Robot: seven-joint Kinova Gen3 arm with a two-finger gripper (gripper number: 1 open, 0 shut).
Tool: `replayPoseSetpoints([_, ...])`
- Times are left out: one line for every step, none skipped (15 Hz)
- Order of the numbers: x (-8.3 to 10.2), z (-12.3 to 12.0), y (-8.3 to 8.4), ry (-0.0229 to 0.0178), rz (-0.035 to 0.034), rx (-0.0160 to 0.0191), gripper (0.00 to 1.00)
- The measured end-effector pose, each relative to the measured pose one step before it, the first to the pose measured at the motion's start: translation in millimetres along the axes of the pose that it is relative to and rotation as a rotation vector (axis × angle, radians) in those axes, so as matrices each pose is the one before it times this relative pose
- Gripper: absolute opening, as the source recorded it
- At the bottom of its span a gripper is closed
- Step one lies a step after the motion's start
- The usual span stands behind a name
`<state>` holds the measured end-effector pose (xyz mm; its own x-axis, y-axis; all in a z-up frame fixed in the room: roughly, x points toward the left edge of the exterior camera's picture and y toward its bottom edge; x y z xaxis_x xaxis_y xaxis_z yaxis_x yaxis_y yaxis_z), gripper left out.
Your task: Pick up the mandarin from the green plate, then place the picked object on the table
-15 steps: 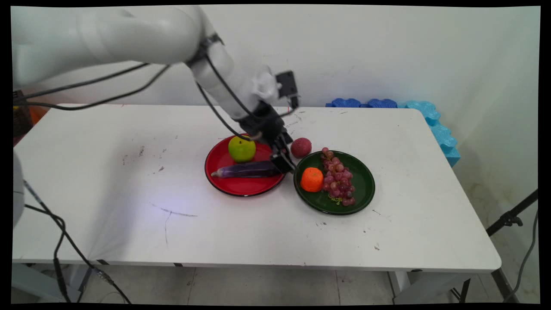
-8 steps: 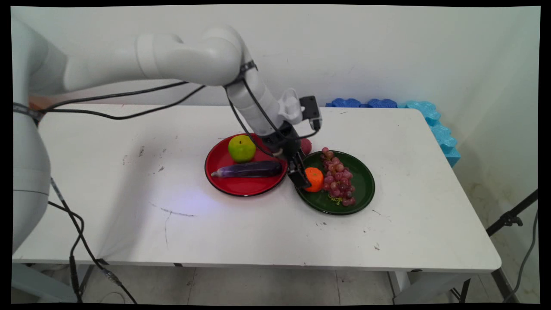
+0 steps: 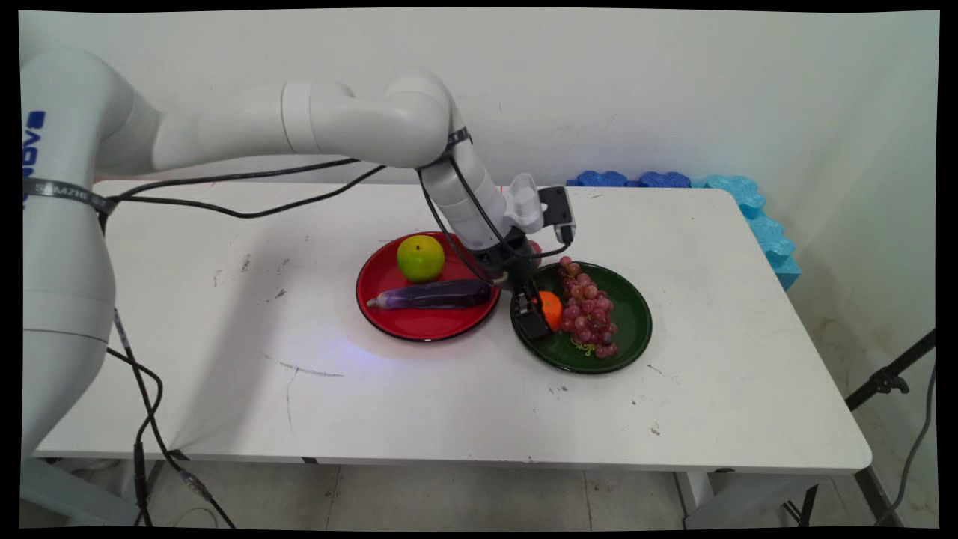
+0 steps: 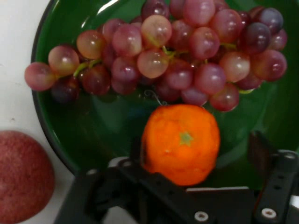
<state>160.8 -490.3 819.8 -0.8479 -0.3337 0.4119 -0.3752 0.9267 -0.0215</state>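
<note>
- counter: white, carries two plates side by side.
- red plate: holds green apple and eggplant.
- green plate: holds grapes and orange.
- red fruit: on the counter, just beside the green plate's rim.
- pincer: open, fingers straddle the orange without clamping it.

White arm reaching in from the left, elbow raised, forearm angled down and right, black cables trailing beneath, black claw pointing downward low over the desk, fingers spread apart
</note>
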Motion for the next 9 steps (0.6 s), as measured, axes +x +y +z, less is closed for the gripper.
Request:
replayPoseSetpoints([0.16, 2.25, -0.95, -0.00042, 0.00214, -0.00042, 0.0])
replayPoseSetpoints([-0.34, 2.0, -0.66, -0.00122, 0.00268, -0.0004, 0.0])
replayPoseSetpoints([-0.24, 1.4, -0.26, -0.00133, 0.00358, -0.0005, 0.0])
replayPoseSetpoints([-0.69, 0.41, -0.14, -0.00102, 0.00183, 0.00058, 0.0])
replayPoseSetpoints([0.26, -0.4, 0.13, 0.0009, 0.00254, 0.00132, 0.0])
replayPoseSetpoints([0.57, -1.37, -0.02, 0.00207, 0.00241, 0.00256, 0.0])
replayPoseSetpoints([1.05, -3.01, -0.06, 0.00337, 0.00248, 0.00497, 0.0])
replayPoseSetpoints([1.27, -6.53, 0.14, 0.00602, 0.00035, 0.00664, 0.0])
replayPoseSetpoints([1.64, -9.43, 0.37, 0.00748, -0.00067, 0.00777, 0.0])
